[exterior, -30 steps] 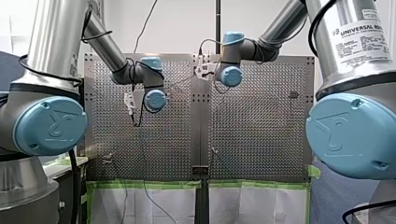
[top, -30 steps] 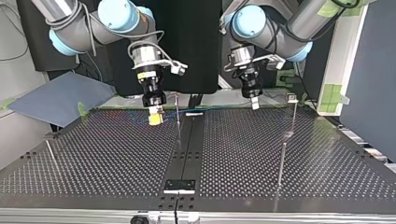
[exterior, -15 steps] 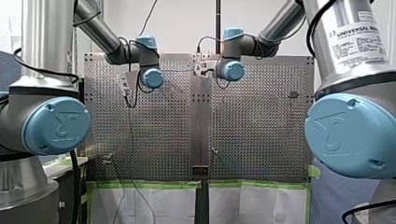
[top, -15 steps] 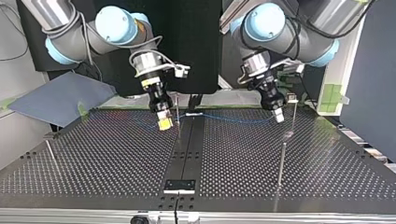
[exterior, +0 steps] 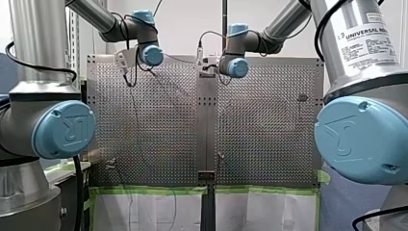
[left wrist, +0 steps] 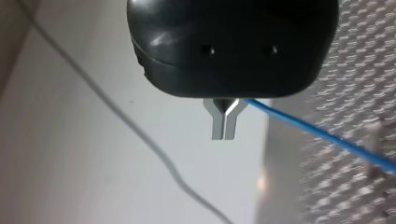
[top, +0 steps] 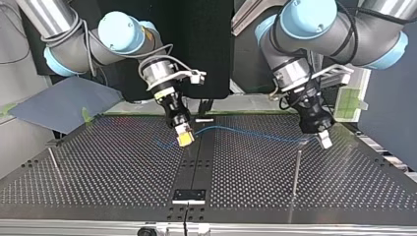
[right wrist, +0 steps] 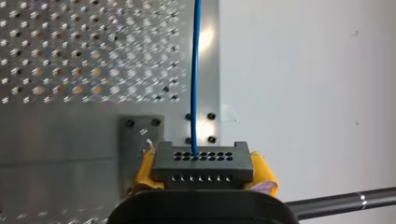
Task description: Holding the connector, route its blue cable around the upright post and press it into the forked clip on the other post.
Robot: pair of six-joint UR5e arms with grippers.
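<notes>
In the right wrist view my right gripper is shut, its yellow pads clamping the black connector. The blue cable leaves the connector's top row and runs straight ahead over the perforated table. In the top view that gripper hangs low at the centre seam. From there the cable stretches to my left gripper at the view's right. The left wrist view shows its metal fingers pressed together, with the cable coming out at their root. A thin upright post stands just in front of the left gripper.
Another short post stands at the top view's left. A black plate sits on the centre seam near the table's front edge. In the front view a post with a small head stands at the right of the table. Grey sheeting lies beyond the far-left corner.
My left gripper swung to the top view's right and nearer the camera, drawing the blue cable out across the table. My right gripper moved slightly nearer and rightward with the connector.
</notes>
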